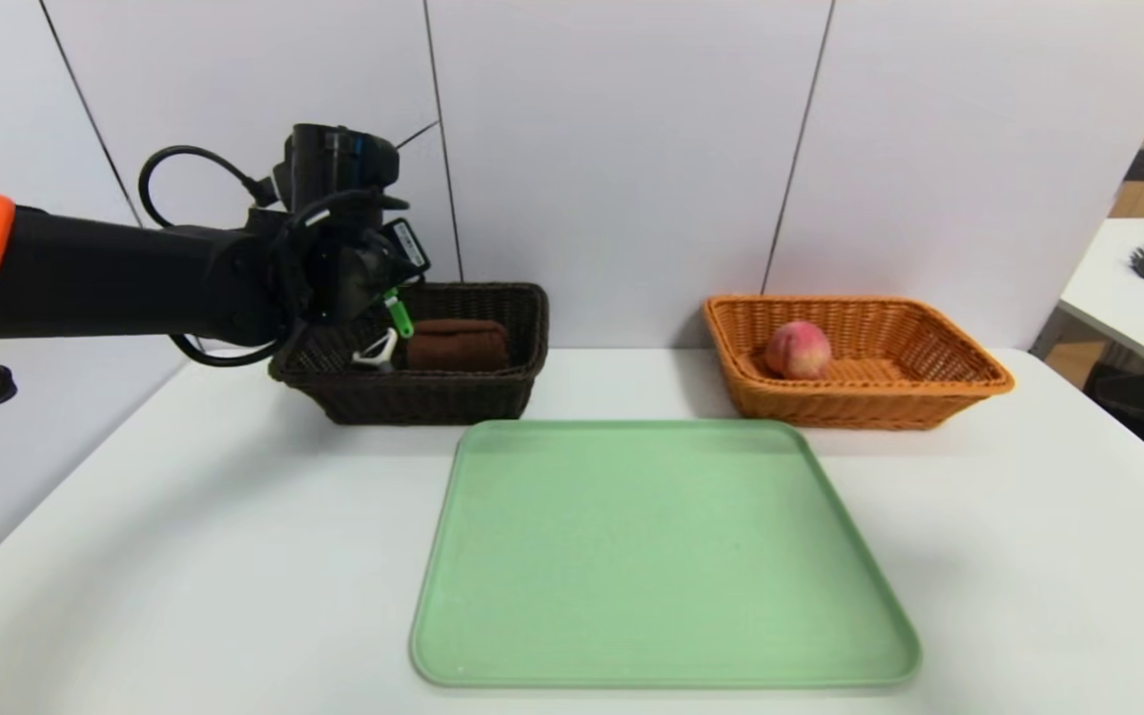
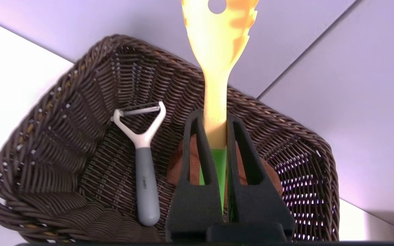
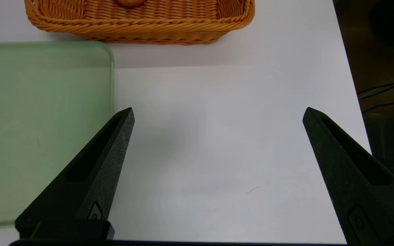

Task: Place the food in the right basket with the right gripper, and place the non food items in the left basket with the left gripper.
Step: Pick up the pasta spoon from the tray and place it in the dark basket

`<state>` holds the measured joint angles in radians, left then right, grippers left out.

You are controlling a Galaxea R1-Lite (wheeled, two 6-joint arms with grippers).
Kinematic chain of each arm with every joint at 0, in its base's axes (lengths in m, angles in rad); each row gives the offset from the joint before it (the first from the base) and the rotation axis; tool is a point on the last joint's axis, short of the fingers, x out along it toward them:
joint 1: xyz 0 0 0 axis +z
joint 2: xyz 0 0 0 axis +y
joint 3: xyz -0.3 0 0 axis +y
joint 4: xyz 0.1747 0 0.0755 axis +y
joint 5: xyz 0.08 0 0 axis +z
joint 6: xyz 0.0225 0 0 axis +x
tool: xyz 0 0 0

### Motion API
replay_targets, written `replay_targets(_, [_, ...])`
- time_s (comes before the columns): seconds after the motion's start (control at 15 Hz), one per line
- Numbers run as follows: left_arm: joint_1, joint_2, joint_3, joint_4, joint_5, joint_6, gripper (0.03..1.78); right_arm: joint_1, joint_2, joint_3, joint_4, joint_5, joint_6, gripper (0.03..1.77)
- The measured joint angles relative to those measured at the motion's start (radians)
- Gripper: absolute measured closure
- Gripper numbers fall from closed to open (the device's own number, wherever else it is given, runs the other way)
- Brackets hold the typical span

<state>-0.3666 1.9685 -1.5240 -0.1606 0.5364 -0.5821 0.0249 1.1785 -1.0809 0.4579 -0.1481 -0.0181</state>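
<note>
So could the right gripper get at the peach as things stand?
Probably yes: the right gripper hangs open and unladen over the table, and the peach sits uncovered in the orange basket.

A white panelled wall (image 1: 612,149) with dark seams stands behind 1 white table (image 1: 234,516).

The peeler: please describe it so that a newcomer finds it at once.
Look inside the dark brown basket, beside the brown towel. The peeler lies there, grey-handled; unlike the soft towel, it has a white Y-shaped head.
</note>
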Motion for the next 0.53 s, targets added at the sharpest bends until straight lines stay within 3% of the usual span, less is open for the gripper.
replay_targets(0.53, [0.006,0.046,0.056,-0.131,0.005,0.002,1.70,-0.017,0.010,-0.007,-0.002,0.006,-0.002,0.10])
